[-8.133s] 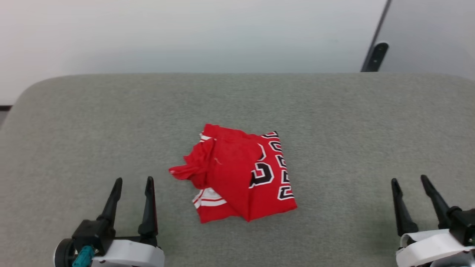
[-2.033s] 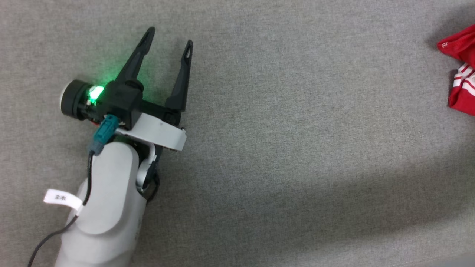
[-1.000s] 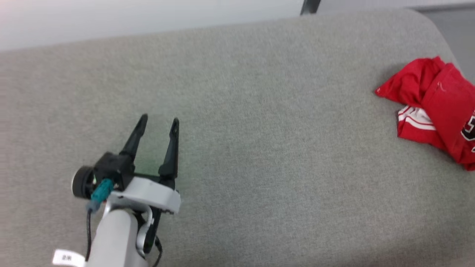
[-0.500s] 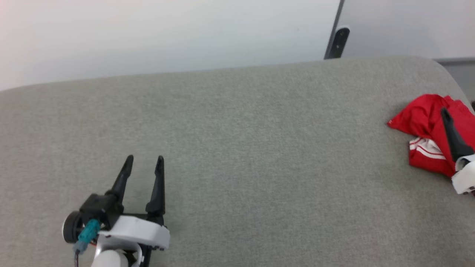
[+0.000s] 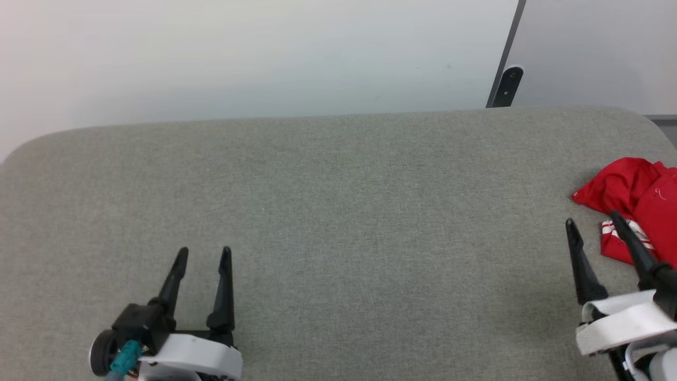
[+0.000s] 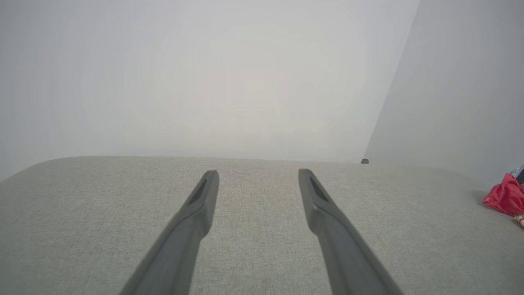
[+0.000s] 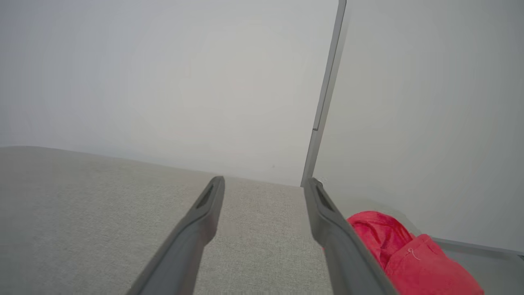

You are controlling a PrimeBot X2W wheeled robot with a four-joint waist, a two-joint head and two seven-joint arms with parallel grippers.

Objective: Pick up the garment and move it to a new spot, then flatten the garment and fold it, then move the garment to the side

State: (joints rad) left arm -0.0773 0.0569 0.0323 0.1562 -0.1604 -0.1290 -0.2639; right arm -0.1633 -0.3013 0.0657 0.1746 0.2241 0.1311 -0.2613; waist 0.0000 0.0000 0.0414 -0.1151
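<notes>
One garment (image 5: 632, 186), once central, now rightward; left claw (image 5: 204, 250), right claw (image 5: 591, 218) wide

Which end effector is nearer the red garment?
Right. The right end effector sits at the edge of the garment; the left end effector is far across the grey surface.

Wide-open left pincer (image 6: 258, 173) over the grey fabric bench (image 6: 82, 205), red garment (image 6: 504, 198) bunched at its far right edge, pale wall (image 6: 204, 82) behind
</notes>
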